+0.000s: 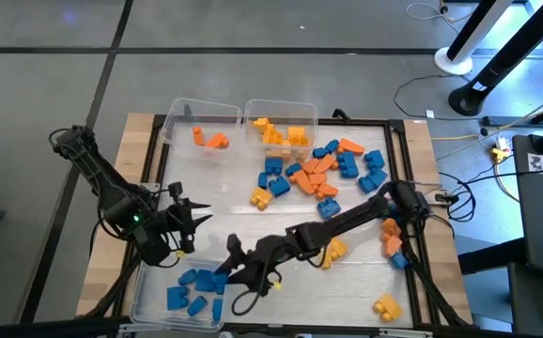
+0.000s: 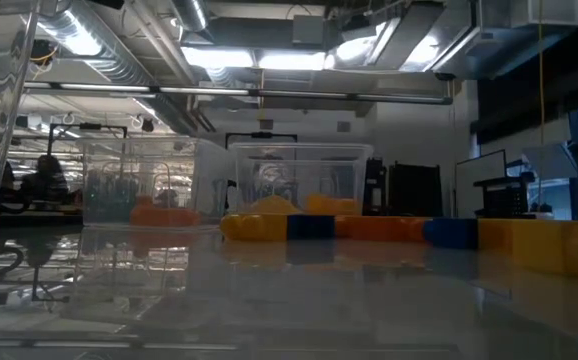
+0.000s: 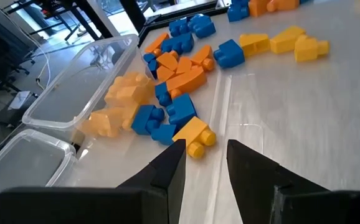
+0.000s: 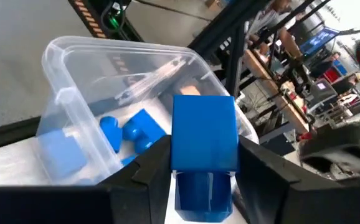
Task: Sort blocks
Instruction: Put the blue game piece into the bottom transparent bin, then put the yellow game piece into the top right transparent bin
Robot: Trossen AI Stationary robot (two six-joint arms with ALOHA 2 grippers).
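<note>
Right gripper (image 4: 195,165) clamped on blue block (image 4: 205,134) over bin (image 4: 65,53) (left gripper (image 3: 205,162) parted, empty).

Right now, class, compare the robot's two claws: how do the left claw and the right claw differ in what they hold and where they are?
1. The right claw is shut on a blue block; the left claw is open and holds nothing.
2. The right claw is at the clear bin holding blue blocks; the left claw faces the mixed loose pile on the table.
Shared: both have two dark fingers.
</note>
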